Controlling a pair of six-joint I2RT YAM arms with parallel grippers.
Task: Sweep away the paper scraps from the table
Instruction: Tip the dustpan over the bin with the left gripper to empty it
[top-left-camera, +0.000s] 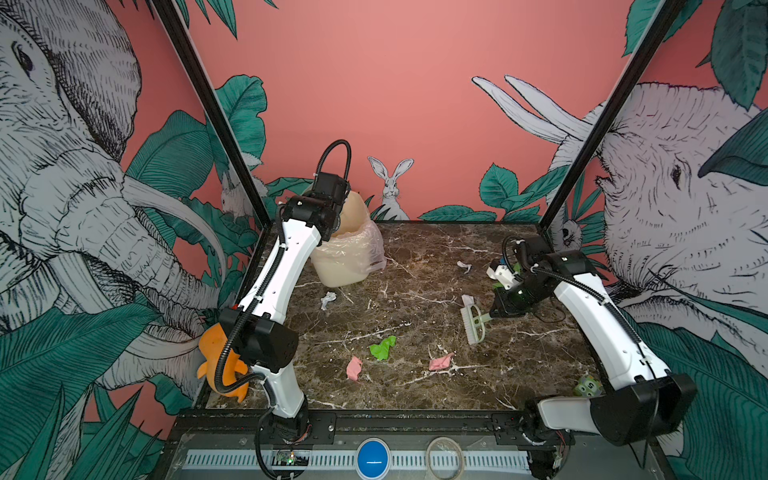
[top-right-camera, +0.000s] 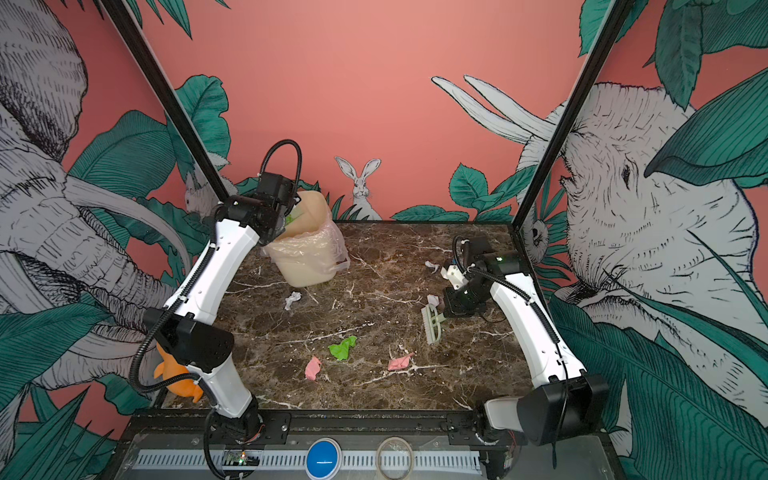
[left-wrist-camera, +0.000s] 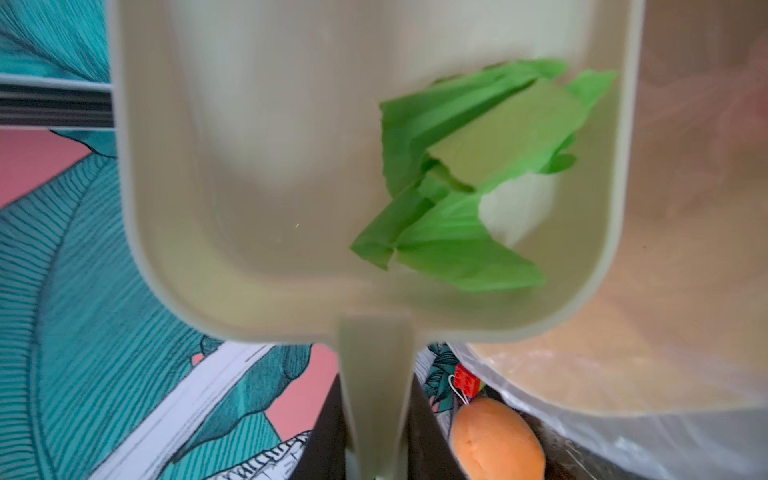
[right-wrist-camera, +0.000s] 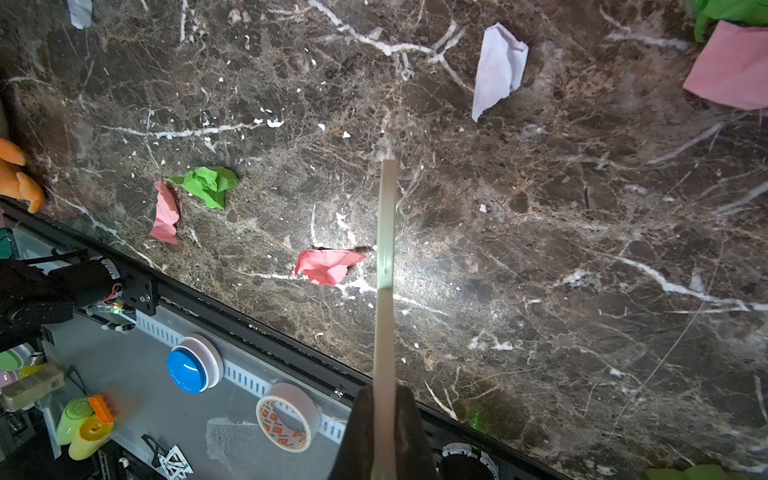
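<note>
Left gripper (left-wrist-camera: 376, 436), jaws narrow, grips handle of pale green plastic dustpan (left-wrist-camera: 249, 166) at cream bin (top-left-camera: 355, 208) rim, green paper scrap (left-wrist-camera: 457, 174) inside. Right gripper (right-wrist-camera: 384, 403) pinches pale green brush (top-left-camera: 473, 324) tight. Other crumpled paper scraps (top-left-camera: 383, 347) litter dark marble-pattern table (top-left-camera: 415, 395).

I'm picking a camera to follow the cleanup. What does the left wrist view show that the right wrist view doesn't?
Left wrist only: the dustpan, its handle in the left gripper, a green scrap inside, the lined bin alongside. Right wrist only: the brush handle in the right gripper, plus pink scraps, a crumpled green scrap and a white scrap on the table. Both: the orange toy.
</note>
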